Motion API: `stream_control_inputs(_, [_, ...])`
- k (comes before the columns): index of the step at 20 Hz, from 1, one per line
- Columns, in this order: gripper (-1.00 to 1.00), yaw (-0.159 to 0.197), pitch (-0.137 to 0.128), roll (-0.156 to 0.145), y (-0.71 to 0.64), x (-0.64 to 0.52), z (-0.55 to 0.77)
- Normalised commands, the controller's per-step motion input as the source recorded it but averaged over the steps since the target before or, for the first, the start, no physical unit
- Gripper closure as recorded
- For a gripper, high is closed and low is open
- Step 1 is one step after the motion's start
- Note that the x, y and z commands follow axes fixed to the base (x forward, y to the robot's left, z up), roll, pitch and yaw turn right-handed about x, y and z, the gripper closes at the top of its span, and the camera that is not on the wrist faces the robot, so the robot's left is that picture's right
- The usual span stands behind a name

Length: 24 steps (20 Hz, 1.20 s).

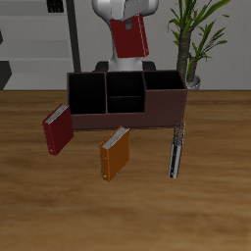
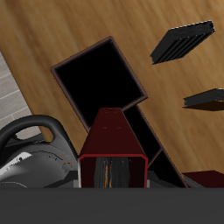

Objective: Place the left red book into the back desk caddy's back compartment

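Note:
The left red book [image 1: 130,37] hangs tilted in the air above and behind the back desk caddy [image 1: 125,120], held by my gripper [image 1: 127,22], which is shut on it. The caddy is a wide maroon box with black cells. Its back compartment [image 1: 125,84] is the small rear cell of the middle section, below the book. In the wrist view the red book [image 2: 112,144] fills the space between my gripper's [image 2: 112,175] fingers. The caddy's black interior [image 2: 101,83] lies beneath it. I cannot tell which cell sits directly under the book.
A darker crimson book [image 1: 56,129] leans in front of one end of the caddy. An orange book [image 1: 116,152] stands nearer the table's front edge. A thin dark book [image 1: 176,149] stands by the caddy's other end. A potted plant [image 1: 193,39] stands behind the table.

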Motion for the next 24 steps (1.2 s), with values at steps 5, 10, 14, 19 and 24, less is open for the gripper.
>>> stream_control_inputs(5, [1.00, 0.116, 0.029, -0.035, -0.14, -0.02, -0.11])
stream_control_inputs(10, [1.00, 0.116, 0.021, -0.032, -0.16, -0.05, -0.06])
stream_control_inputs(14, [1.00, 0.120, 0.037, -0.016, -0.09, 0.00, -0.07])
stream_control_inputs(19, [1.00, 0.113, 0.014, -0.023, -0.12, 0.10, 0.00])
stream_control_inputs(24, [1.00, 0.124, 0.014, 0.000, -0.09, 0.12, -0.03])
